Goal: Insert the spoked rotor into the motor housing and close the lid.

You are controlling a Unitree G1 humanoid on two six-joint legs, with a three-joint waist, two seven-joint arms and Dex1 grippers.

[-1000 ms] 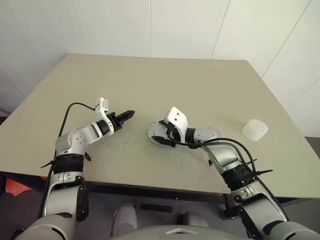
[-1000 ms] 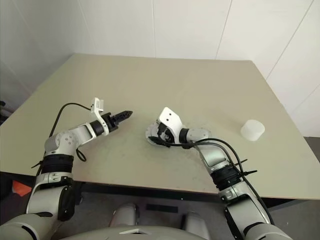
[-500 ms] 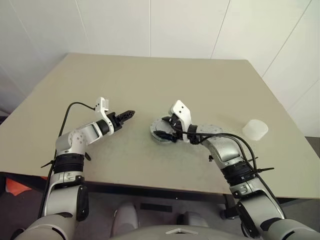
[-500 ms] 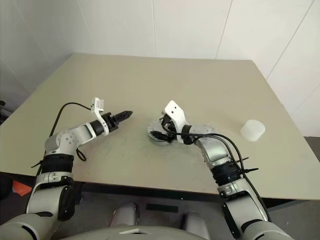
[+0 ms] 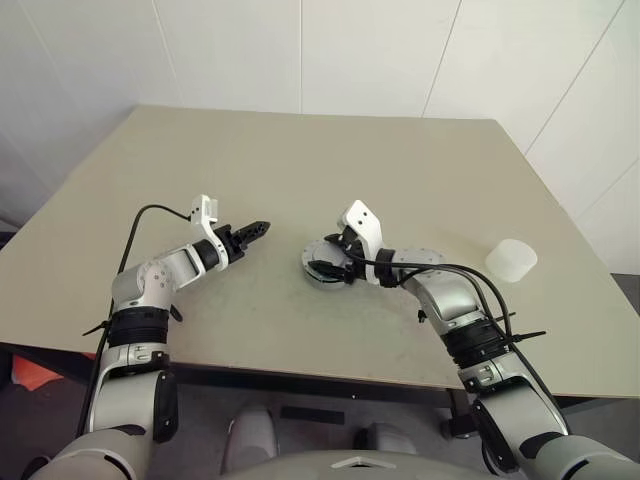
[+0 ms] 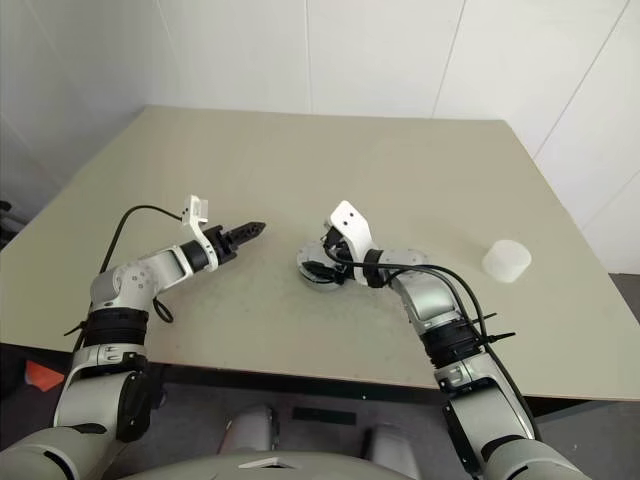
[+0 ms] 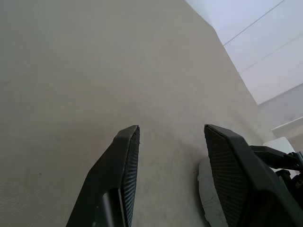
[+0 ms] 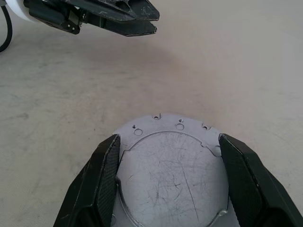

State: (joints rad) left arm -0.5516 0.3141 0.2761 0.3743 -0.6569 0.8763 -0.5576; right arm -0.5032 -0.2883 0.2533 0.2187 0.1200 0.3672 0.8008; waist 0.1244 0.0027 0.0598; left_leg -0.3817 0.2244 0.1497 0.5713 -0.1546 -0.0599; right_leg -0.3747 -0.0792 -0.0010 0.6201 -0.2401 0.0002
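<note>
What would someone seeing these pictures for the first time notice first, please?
Probably the right gripper, its two black fingers standing either side of a scratched round grey disc near the middle of the beige table. Next, the left gripper hangs open and empty to the disc's left, and a translucent white cup stands alone near the table's right edge.

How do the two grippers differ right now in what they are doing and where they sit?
The right gripper straddles the grey disc on the table, one finger on each side; the left gripper has nothing between its fingers. The right is spread wider; the left hangs off to the disc's left. Both point toward the table's middle.
</note>
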